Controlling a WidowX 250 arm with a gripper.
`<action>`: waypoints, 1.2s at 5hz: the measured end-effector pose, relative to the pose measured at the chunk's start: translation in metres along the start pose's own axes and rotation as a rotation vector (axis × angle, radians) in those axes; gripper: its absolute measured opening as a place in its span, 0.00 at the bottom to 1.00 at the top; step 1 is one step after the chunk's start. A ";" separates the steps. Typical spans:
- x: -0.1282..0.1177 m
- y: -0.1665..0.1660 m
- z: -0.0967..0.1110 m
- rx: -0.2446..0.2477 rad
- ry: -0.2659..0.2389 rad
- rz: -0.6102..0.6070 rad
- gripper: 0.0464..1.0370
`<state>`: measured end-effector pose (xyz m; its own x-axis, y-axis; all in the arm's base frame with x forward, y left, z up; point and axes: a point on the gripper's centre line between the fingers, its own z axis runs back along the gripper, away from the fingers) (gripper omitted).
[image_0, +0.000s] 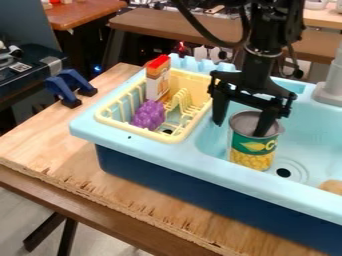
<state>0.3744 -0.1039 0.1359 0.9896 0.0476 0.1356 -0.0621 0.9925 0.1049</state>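
The black gripper (240, 128) hangs over the sink's right part, its fingers spread apart. One finger is just left of a can (252, 155) with a green and yellow label. The other overlaps the can's grey top; whether it reaches inside or touches the can, I cannot tell. The can stands in the light blue sink (214, 132), left of the drain. Left of the gripper is a yellow dish rack (185, 134), holding purple grapes (149, 115) and an upright orange and white box (158, 80) with a red top.
A grey faucet base (330, 92) rises at the sink's back right. A tan object (331, 186) lies at the right edge. Blue clamps (69, 86) sit on the wooden board (50, 142), left of the sink unit.
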 end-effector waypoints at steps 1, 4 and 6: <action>0.002 -0.014 -0.001 -0.032 -0.025 0.003 0.96; 0.020 -0.075 -0.003 -0.310 0.003 -0.045 0.96; 0.005 -0.111 0.001 -0.423 0.043 -0.089 0.96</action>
<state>0.3861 -0.2145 0.1260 0.9938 -0.0449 0.1021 0.0738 0.9510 -0.3002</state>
